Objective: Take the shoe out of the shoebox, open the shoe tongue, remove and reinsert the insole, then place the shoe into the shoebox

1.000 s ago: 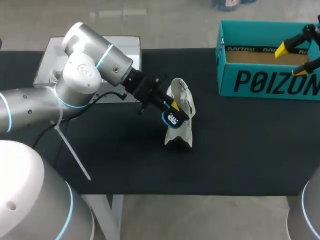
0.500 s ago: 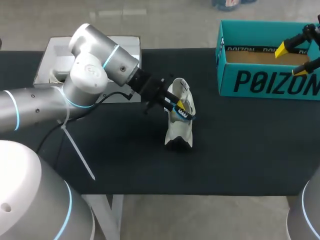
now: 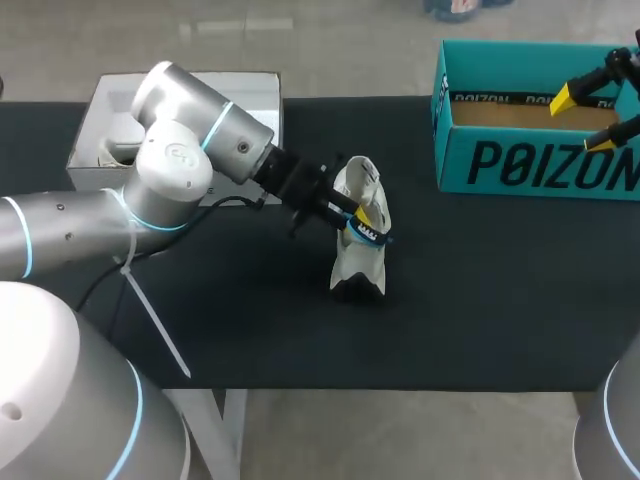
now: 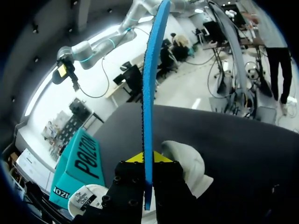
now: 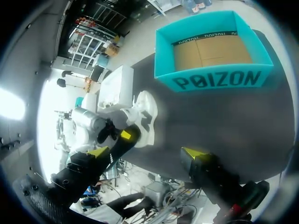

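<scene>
1. The white shoe (image 3: 358, 262) stood out on the black table (image 3: 480, 300), near its middle and outside the shoebox (image 3: 530, 160).
2. The left pincer (image 3: 362, 222) was right at the shoe's top, clamped tight on the blue insole (image 3: 370, 236).
3. In the left wrist view, the insole (image 4: 150, 93) stuck out edge-on from between the yellow tips, with the shoe (image 4: 187, 161) just beyond them.
4. The teal shoebox sat well to the shoe's right and farther back, open at the top with its brown floor showing.
5. The right pincer (image 3: 590, 115) hung over the shoebox, far from the shoe, its fingers spread wide and holding nothing.
6. From the right wrist, that pincer (image 5: 147, 153) looked down on both the shoebox (image 5: 215, 79) and the shoe (image 5: 147, 114).
7. A white box (image 3: 250, 90) lay to the shoe's left, behind the left arm.
</scene>
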Available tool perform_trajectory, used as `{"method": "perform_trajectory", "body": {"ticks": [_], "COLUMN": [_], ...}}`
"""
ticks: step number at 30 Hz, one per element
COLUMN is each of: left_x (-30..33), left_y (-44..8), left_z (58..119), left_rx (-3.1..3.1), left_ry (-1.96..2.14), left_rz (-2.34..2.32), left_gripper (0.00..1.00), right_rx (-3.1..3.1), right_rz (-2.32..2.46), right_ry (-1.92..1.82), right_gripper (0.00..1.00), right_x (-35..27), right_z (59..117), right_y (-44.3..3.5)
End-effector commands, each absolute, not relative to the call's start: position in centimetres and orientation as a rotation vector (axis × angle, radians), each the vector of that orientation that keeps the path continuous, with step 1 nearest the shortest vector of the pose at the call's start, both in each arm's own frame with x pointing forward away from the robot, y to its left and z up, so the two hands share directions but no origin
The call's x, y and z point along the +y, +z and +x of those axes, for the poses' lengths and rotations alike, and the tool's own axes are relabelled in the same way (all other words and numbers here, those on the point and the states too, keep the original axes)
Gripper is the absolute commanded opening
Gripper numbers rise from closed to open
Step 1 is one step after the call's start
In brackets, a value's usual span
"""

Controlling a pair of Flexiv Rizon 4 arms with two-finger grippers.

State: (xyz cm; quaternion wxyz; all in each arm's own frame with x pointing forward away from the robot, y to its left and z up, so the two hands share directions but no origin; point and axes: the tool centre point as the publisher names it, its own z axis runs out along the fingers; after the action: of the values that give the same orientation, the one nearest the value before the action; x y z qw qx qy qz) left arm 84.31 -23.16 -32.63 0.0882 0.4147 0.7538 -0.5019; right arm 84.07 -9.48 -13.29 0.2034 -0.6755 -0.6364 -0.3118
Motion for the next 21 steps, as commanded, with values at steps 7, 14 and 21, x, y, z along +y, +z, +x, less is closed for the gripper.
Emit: {"method": "perform_trajectory", "body": {"ticks": [7,14,21], "left_x": [-23.2,-23.8,-23.8], "left_y": [-34.4,-37.3,-39.1], "left_z": [85.5,85.9,88.1], "left_rx": [2.277,2.269,2.290], "left_ry": [-1.402,-1.356,-1.306], "left_rz": [1.194,1.180,1.150], "left_gripper": [0.00,0.00,0.00], "right_rx": [-1.775,-1.775,-1.775], "right_rz": [-1.888,-1.888,-1.888], "right_ry": [-0.868,-0.868,-0.868], "right_gripper": [1.00,1.00,1.00], "right_x": [-9.5,-9.5,-9.5], "right_z": [84.0,84.0,84.0], "right_y": [-13.3,-13.3,-13.3]}}
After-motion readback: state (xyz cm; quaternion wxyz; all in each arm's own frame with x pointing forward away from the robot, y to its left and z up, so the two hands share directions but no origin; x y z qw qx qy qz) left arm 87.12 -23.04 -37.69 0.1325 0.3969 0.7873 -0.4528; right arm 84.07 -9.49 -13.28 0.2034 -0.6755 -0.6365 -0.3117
